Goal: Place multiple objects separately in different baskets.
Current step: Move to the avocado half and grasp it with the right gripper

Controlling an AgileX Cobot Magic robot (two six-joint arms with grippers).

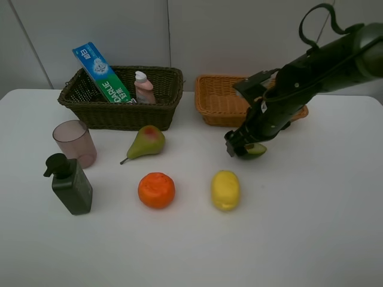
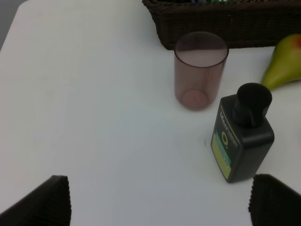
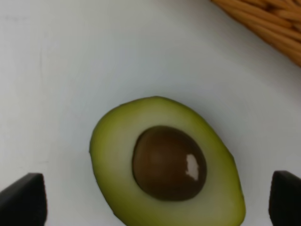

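One avocado half [image 3: 117, 141] is being shown lying flat on the smooth white table [image 1: 311, 239], cut face up, just in front of the shallow, light orange-tan wicker basket [image 1: 218, 104]. Its yellow-green flesh is being set off by a glossy, rounded brown pit. Its oval long axis is being laid slantwise to the line between the dark fingers [image 3: 23, 200] of the right gripper [image 1: 244, 148], which are being spread wide on either side of it without touching it. A dimpled lemon [image 1: 225, 190], a rough orange [image 1: 156, 189] and a tilted pear [image 1: 145, 142] are being left well apart nearby. The blue-green toothpaste box [image 1: 102, 72], leaning upright, and the small pink bottle [image 1: 143, 88] are being contained by the deeper dark olive-brown basket [image 1: 119, 113]. The left gripper [image 2: 160, 207] is being kept open above the table near the translucent pink cup [image 2: 200, 70] and the boxy dark green pump bottle [image 2: 242, 141].
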